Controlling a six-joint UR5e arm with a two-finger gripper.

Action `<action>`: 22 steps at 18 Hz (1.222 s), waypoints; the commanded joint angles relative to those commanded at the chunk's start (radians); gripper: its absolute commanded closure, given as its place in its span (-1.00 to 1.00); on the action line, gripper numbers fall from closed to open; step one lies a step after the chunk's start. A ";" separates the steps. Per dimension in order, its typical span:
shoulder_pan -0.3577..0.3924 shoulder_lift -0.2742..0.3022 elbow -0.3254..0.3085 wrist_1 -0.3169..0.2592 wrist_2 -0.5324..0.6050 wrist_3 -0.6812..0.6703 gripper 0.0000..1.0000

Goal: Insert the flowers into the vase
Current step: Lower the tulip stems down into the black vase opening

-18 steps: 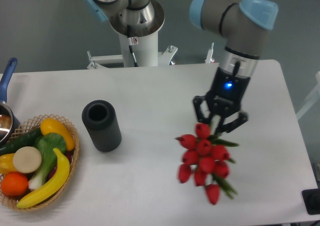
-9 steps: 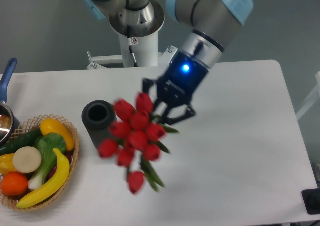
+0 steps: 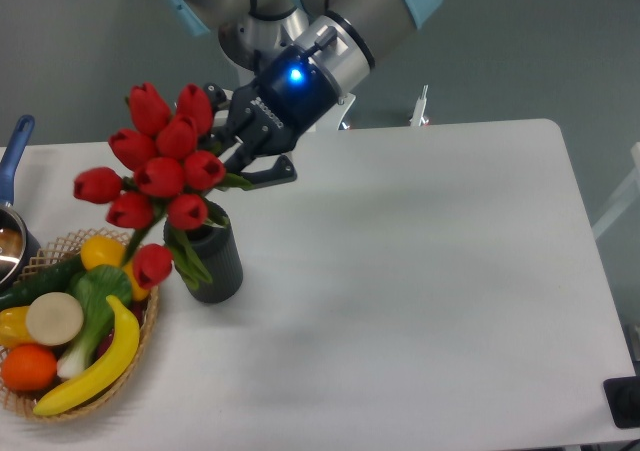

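flowers [image 3: 160, 171] swung across from right side of the surface [image 3: 430, 271], now directly above the vase [image 3: 205, 256], tilted, leaf tips overlapping its mouth. jaws [image 3: 245, 146] clenched on the stems. Not seated yet; judging they need lowering straight in

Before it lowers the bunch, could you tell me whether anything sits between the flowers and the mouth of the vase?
Nothing visible does. The end effector holds the flowers directly over the vase, whose mouth the bunch partly hides. The wicker basket sits beside the vase, apart.
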 joint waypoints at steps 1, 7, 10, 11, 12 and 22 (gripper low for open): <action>-0.002 -0.006 -0.003 0.000 -0.008 0.003 1.00; -0.008 -0.002 -0.083 0.011 -0.020 0.077 1.00; -0.008 -0.011 -0.095 0.011 -0.020 0.107 0.97; -0.008 -0.014 -0.100 0.015 -0.020 0.110 0.97; -0.008 -0.020 -0.104 0.017 -0.020 0.117 0.96; -0.002 -0.040 -0.206 0.023 -0.018 0.247 0.85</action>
